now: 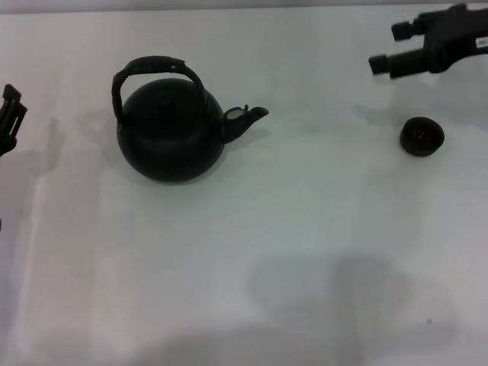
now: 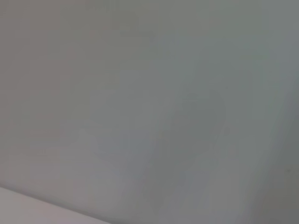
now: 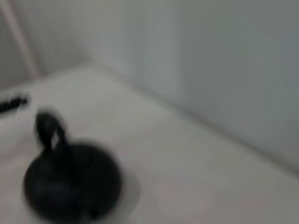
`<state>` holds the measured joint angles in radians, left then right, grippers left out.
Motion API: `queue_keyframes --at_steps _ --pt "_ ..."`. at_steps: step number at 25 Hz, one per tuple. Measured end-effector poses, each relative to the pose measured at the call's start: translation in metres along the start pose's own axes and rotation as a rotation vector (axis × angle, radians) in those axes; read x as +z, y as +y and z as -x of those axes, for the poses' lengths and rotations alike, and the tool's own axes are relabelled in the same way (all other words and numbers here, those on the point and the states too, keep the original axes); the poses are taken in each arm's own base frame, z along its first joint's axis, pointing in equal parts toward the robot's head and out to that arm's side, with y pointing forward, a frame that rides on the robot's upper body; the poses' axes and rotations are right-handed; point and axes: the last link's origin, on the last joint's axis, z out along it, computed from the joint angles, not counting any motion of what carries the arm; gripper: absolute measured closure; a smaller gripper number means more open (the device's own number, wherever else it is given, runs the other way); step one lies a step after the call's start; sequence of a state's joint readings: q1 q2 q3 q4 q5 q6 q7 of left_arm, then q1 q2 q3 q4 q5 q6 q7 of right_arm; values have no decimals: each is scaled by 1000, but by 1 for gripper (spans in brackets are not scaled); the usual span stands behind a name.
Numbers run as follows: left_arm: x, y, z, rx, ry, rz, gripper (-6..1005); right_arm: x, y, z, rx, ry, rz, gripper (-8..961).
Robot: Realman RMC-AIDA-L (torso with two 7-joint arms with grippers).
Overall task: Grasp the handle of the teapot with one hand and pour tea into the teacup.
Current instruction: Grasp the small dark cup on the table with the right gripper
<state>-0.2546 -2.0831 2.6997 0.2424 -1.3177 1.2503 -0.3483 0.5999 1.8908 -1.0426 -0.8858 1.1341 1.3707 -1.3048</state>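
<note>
White glossy desk [image 1: 305,252], pale wall behind. Teapot [image 1: 171,126] at 10 o'clock, upright, handle [image 1: 156,69] arched over lid. Teacup [image 1: 422,136] at 2 o'clock, well apart. Right hand [image 1: 383,48] released, above teacup. Left hand [image 1: 9,118] at 9 o'clock edge, state unclear.

On the table [image 1: 305,252], the teapot [image 1: 169,130] stands upright with its handle [image 1: 152,70] arched over its top and its spout toward the teacup [image 1: 422,136], which sits well apart to the teapot's right, just before the right gripper [image 1: 385,47]; the left gripper [image 1: 9,118] is far left of the teapot.
</note>
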Motion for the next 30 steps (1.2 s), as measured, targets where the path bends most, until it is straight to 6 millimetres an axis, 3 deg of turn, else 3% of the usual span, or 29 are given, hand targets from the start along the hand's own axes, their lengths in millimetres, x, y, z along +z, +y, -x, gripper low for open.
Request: queue_keyframes --at_steps 5,16,30 --pt "1 1 0 -1 2 2 111 23 24 6 -97 230 -25 112" --pt "0 -1 0 -6 3 -9 111 69 36 13 -213 449 -62 113" --pt "0 -2 -1 0 1 -9 112 72 19 -1 -203 596 -152 112"
